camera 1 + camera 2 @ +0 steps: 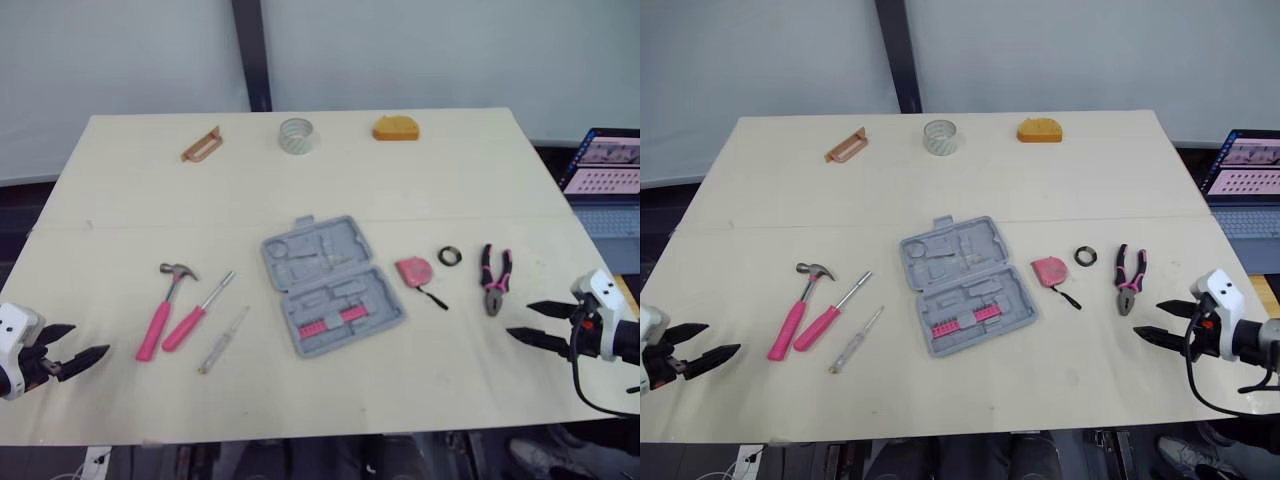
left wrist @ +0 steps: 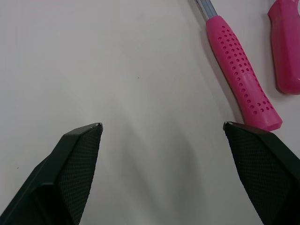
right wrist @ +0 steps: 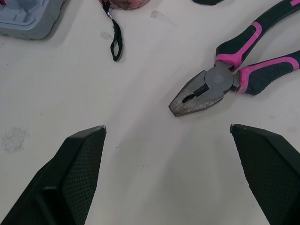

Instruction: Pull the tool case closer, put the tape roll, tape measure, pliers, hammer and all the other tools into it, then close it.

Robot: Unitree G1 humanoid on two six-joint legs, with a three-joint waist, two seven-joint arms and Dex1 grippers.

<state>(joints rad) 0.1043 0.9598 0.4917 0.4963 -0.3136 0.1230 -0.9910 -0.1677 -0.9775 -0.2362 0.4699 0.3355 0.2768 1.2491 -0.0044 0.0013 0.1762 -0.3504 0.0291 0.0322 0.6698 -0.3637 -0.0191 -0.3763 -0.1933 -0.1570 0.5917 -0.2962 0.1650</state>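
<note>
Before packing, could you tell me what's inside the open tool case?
The tool case holds a row of pink bits; other moulded slots look empty. Anything beneath the bits is hidden.

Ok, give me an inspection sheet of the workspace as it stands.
Surface: pale table, bare between items.
Job's things: tool case open at centre; hammer, pink screwdriver and slim screwdriver to its left; tape measure, black ring and pliers to its right; tape roll at the far edge.
Clutter: brown bracket, orange block, both at the far edge.
Arm tools: left tool and right tool both open, empty, by the near corners.
Cables: black cable at the right wrist.
Surroundings: laptop beyond the table's right side.
</note>
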